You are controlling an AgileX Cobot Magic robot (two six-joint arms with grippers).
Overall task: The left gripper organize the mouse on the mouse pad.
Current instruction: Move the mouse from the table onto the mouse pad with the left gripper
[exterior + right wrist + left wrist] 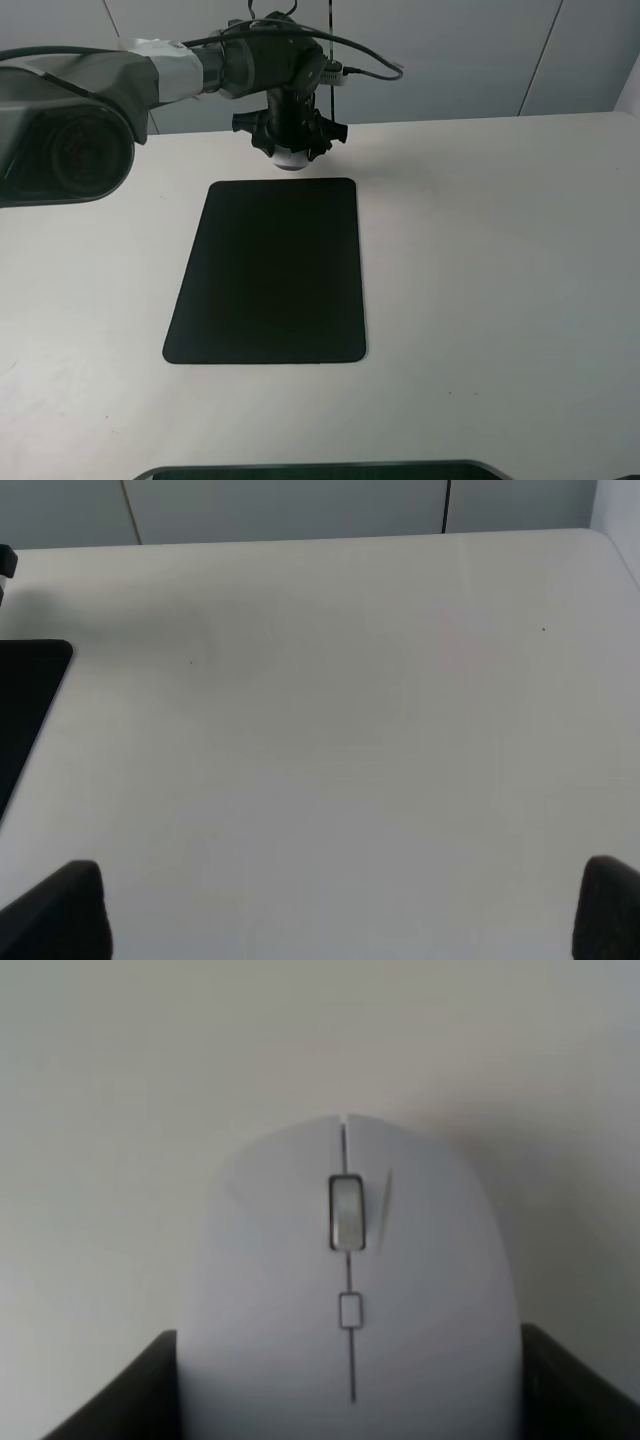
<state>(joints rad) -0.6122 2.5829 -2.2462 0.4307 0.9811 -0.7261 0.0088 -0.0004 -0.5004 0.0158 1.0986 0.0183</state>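
Note:
The white mouse [292, 160] with its grey scroll wheel sits between the black fingers of my left gripper [290, 148], just beyond the far edge of the black mouse pad [268, 270]. The left wrist view is filled by the mouse [350, 1290], and my left gripper [350, 1385] is shut on its sides, with a finger [120, 1400] showing at each flank. Whether the mouse rests on the table or hangs just above it I cannot tell. My right gripper [340, 910] is open over bare table, with a corner of the mouse pad [25, 690] off to one side.
The white table [500, 260] spreads wide to the right of the pad. A pale wall rises behind its far edge. A dark curved edge [320, 468] shows at the near side of the exterior view.

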